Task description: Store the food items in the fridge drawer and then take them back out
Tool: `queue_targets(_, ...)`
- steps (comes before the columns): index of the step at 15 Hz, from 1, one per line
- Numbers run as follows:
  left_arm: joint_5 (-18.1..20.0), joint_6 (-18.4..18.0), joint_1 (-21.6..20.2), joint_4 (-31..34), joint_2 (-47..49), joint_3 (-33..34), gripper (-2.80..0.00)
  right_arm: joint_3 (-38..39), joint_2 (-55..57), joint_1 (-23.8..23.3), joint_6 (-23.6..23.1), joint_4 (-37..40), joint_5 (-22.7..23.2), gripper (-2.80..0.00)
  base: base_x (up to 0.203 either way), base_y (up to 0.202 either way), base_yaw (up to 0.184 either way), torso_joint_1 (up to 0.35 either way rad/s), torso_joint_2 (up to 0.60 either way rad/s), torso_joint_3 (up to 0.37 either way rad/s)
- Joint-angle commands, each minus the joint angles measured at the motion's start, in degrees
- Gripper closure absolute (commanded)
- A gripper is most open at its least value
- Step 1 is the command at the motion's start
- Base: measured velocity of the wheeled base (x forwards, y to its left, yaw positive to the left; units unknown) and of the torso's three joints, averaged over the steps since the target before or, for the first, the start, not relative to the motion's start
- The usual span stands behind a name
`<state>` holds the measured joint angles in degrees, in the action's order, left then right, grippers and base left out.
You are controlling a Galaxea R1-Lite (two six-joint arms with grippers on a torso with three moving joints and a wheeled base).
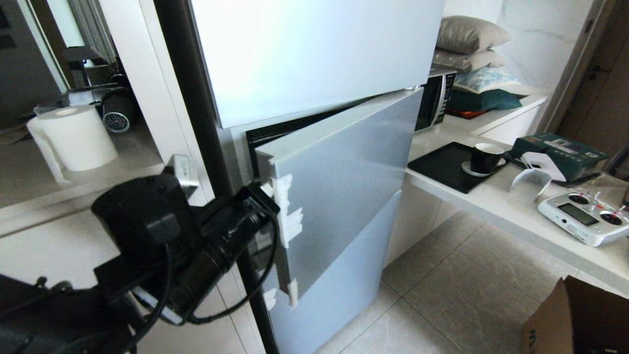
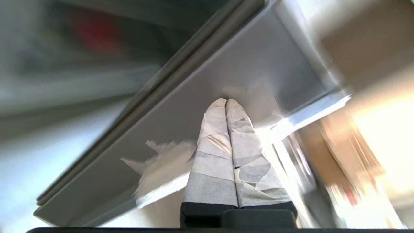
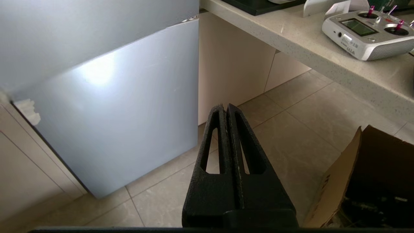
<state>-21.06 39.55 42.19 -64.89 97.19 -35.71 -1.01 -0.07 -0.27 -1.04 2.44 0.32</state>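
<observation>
The fridge's middle door [image 1: 344, 187] stands ajar, with white tape patches [image 1: 287, 221] along its free edge. My left arm [image 1: 216, 246] reaches to that edge. In the left wrist view my left gripper [image 2: 225, 101] is shut, and its tape-wrapped fingertips rest against the door's grey free edge. A blurred red shape [image 2: 93, 32] shows inside the fridge; I cannot tell what it is. The food items and the fridge drawer are not clearly in view. My right gripper [image 3: 225, 106] is shut and empty, hanging over the tiled floor in front of the lower door [image 3: 113, 113].
A counter [image 1: 516, 211] runs along the right with a black cup [image 1: 484, 157], a green box [image 1: 560, 155] and a white remote controller [image 1: 585, 216]. A microwave [image 1: 435, 98] stands beside the fridge. An open cardboard box [image 1: 575, 319] sits on the floor. A paper roll [image 1: 78, 137] is on the left shelf.
</observation>
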Motion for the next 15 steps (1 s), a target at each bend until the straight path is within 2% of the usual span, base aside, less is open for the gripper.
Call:
queue_targets(1,2.7,0.2,3.4,-0.2,-4.2,6.1,0.0,0.0,0.0,0.0,0.0,0.0,0.0,0.0,0.0,0.0,0.0,0.0,0.0,0.0)
queue_targets(4,10.3,0.1,4.3,-1.0,-11.8,14.7,0.0,0.0,0.0,0.0,0.0,0.0,0.0,0.0,0.0,0.0,0.0,0.0,0.0,0.0)
queue_targets(6,11.7,-0.9,4.2,-1.1,-16.7,16.7,0.0,0.0,0.0,0.0,0.0,0.0,0.0,0.0,0.0,0.0,0.0,0.0,0.0,0.0)
queue_targets(7,11.9,-2.9,4.2,-0.9,-19.1,17.3,0.0,0.0,0.0,0.0,0.0,0.0,0.0,0.0,0.0,0.0,0.0,0.0,0.0,0.0)
queue_targets(9,11.9,-12.9,3.3,0.6,-22.6,17.5,0.0,0.0,0.0,0.0,0.0,0.0,0.0,0.0,0.0,0.0,0.0,0.0,0.0,0.0)
queue_targets(11,11.9,-24.7,-0.6,4.4,-26.3,16.4,0.0,0.0,0.0,0.0,0.0,0.0,0.0,0.0,0.0,0.0,0.0,0.0,0.0,0.0)
queue_targets(12,12.0,-28.9,-2.2,6.7,-29.0,15.1,0.0,0.0,0.0,0.0,0.0,0.0,0.0,0.0,0.0,0.0,0.0,0.0,0.0,0.0)
queue_targets(13,12.1,-31.6,-3.1,8.8,-31.1,13.7,0.0,0.0,0.0,0.0,0.0,0.0,0.0,0.0,0.0,0.0,0.0,0.0,0.0,0.0)
queue_targets(15,12.2,-33.7,-3.3,18.0,-37.9,9.7,0.0,0.0,0.0,-0.1,0.0,0.0,0.0,0.0,0.0,0.0,0.0,0.0,0.0,0.0)
